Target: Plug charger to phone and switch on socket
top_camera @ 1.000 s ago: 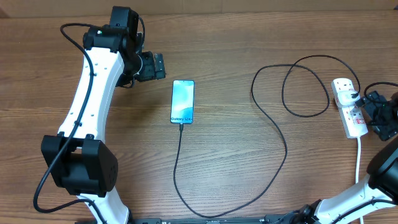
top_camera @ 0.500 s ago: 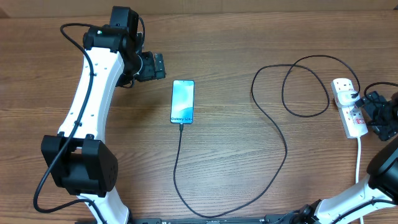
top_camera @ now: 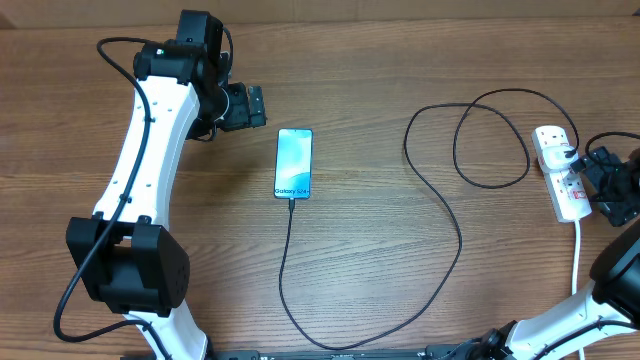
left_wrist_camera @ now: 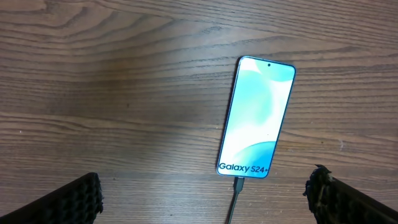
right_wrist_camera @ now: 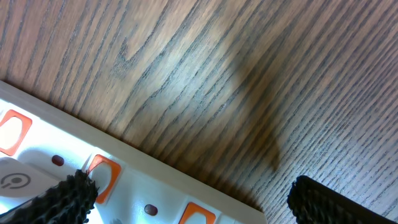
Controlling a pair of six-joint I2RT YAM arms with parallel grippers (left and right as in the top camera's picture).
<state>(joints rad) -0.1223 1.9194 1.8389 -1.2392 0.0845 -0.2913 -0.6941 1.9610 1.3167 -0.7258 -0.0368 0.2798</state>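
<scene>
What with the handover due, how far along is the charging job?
Done, it seems: the charger meets the phone at its bottom edge, tip in, and its plug sits in the socket. In hand: the right gripper hangs open over the red switches, holding nothing; the left gripper is open near the phone. Left: pressing the switch; whether it is on, I cannot tell.

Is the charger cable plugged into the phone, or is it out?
Plugged in: in the left wrist view the tip of the charger enters the bottom edge of the phone, just under the Galaxy S24+ text.
</scene>
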